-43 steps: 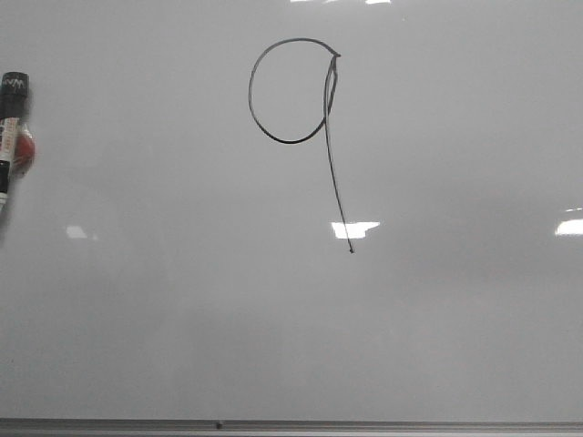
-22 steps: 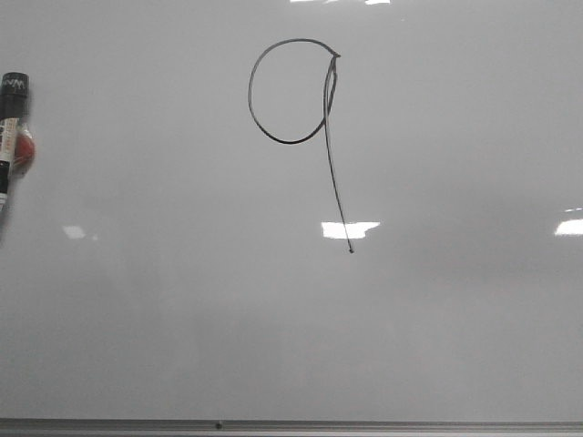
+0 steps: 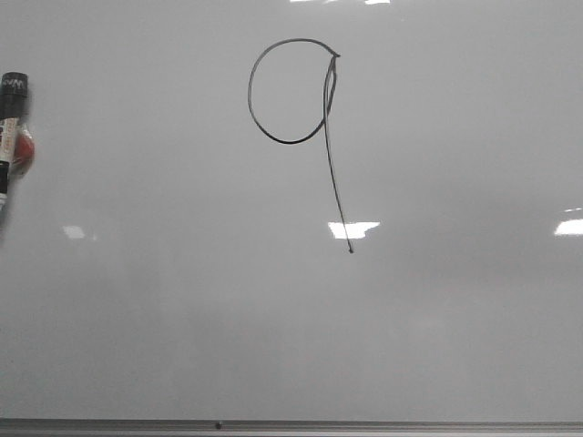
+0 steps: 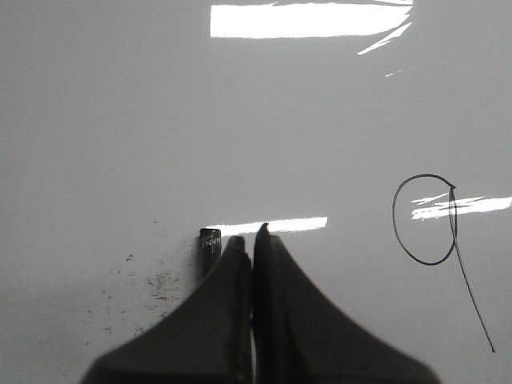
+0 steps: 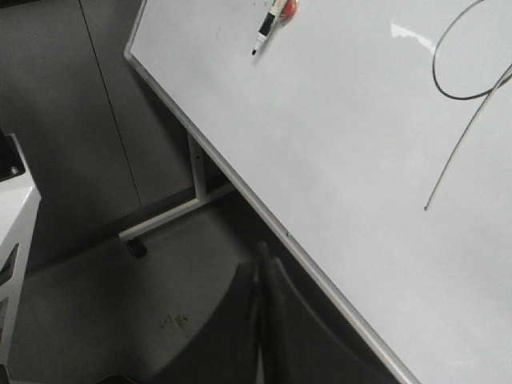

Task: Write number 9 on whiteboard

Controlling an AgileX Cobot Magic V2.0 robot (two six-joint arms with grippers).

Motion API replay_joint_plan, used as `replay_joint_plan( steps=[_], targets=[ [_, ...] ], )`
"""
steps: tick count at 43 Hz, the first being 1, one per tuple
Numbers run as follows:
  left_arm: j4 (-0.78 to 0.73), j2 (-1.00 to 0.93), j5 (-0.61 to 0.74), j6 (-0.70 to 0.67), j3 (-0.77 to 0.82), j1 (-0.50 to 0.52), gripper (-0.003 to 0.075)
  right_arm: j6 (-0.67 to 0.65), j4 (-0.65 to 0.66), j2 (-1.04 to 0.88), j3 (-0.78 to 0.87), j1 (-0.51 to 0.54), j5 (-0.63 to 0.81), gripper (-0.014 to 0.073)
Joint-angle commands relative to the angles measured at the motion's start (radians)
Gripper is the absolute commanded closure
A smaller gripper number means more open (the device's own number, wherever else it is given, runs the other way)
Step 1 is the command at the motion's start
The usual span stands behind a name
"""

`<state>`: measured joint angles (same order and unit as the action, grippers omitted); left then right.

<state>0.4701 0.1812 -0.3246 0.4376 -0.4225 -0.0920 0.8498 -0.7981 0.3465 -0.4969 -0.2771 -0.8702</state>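
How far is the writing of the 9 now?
Done: the 9 is complete on the whiteboard, loop closed and tail drawn. In hand: nothing; the marker rests at the board's left side, and both claws are shut and empty. Left: nothing visible.

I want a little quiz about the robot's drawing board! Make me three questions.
1. True or false: the thin black marker number 9 is finished on the glossy grey-white whiteboard.
2. Where is the black-capped marker pen? A) left edge B) right edge C) below the tail
3. Fill in: the left claw looks ____.

Key: 1 true; 2 A; 3 shut
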Motion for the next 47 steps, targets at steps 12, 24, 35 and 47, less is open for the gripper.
replay_joint_plan(
  steps=[12, 24, 35, 47],
  targets=[
    [-0.244, -0.025, 0.127, -0.24, 0.055, 0.001, 0.0739, -0.001, -0.041, 0.006, -0.025, 0.007, 0.049, 0.0662],
    [-0.48, -0.166, 0.199, -0.368, 0.276, 0.003, 0.0739, -0.001, -0.041, 0.006, -0.025, 0.007, 0.049, 0.0662],
    [-0.487, -0.208, 0.325, -0.368, 0.432, 0.003, 0.0739, -0.001, -0.041, 0.006, -0.025, 0.007, 0.048, 0.0662],
    [-0.47, -0.208, 0.305, -0.368, 0.432, 0.023, 0.0739, -0.001, -0.041, 0.006, -0.025, 0.007, 0.048, 0.0662]
  ],
)
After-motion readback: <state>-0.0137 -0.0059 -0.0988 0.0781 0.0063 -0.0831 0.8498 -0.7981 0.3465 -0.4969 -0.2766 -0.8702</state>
